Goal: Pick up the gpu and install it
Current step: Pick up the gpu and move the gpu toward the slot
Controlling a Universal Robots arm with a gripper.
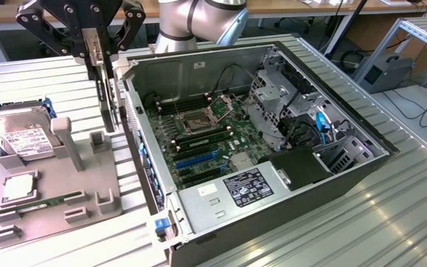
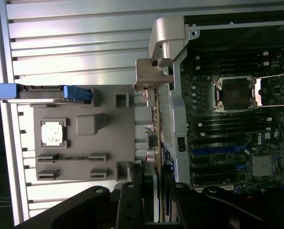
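High oblique overview; wrist above gpu (image 1: pixel 109 103) (image 2: pixel 157 125)

The whole setup sits on a ribbed aluminium table (image 1: pixel 391 222) made of long slats. Two things rest straight on it: a grey parts tray (image 1: pixel 46 225) toward the exterior view's left, and just beside it an open PC case (image 1: pixel 295 222) lying on its side.

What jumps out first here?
The tool grips the gpu, which hangs upright beside the open case, at the exterior view's upper left. Inside the case is the exposed motherboard. A hard drive sits on the grey tray at the exterior view's left.
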